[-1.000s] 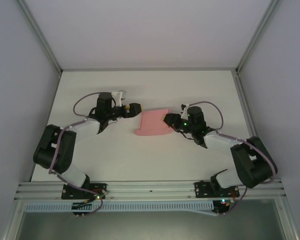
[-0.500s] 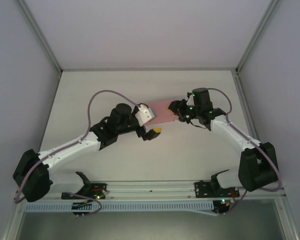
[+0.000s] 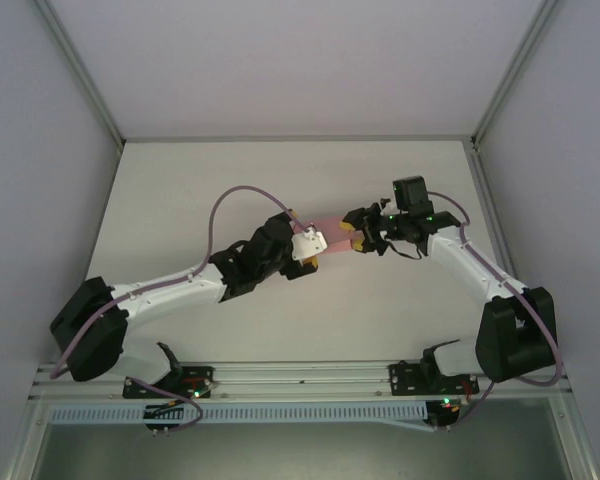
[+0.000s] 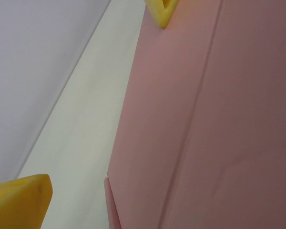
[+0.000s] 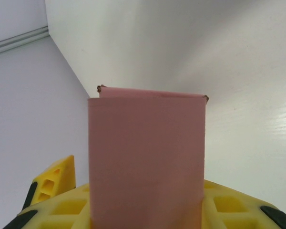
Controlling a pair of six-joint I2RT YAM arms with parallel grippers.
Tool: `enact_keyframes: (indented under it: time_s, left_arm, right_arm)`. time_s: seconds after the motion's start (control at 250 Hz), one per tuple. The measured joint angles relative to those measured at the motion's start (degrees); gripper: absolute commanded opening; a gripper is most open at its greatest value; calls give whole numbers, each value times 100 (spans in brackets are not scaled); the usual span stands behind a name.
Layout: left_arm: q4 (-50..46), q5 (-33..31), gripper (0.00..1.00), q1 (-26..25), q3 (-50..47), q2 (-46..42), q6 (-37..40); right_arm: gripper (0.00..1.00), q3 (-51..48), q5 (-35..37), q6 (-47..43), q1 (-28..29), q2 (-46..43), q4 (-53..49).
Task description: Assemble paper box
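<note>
While both arms reached over the middle of the table point(image 3: 230, 180), we saw the box point(image 3: 330, 226) held between them, just right of the table's centre. Our right gripper point(image 3: 351, 236) had its yellow fingers point(image 5: 229, 205) pinched on one end of the box, the pink card standing straight out of them. Our left gripper point(image 3: 306, 242) sat with fingers spread wide: one tip point(image 4: 159, 12) at the card's edge, the other tip point(image 4: 20, 199) clear of it, over the table.
</note>
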Motion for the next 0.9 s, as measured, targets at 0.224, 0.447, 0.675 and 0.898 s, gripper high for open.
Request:
enact_keyframes:
  time_s: [0.224, 0.447, 0.675, 0.898]
  left_arm:
    - [306, -439, 90, -144, -2, 111, 240]
    - [428, -570, 61, -262, -4, 111, 461]
    - [396, -595, 48, -295, -9, 111, 584]
    - [273, -354, 47, -308, -9, 109, 446]
  right_arm:
    - [21, 0, -140, 280, -31, -20, 46]
    - [27, -11, -273, 437, -50, -20, 203]
    - [47, -15, -293, 433, -55, -50, 310]
    - [73, 190, -83, -223, -79, -328, -409]
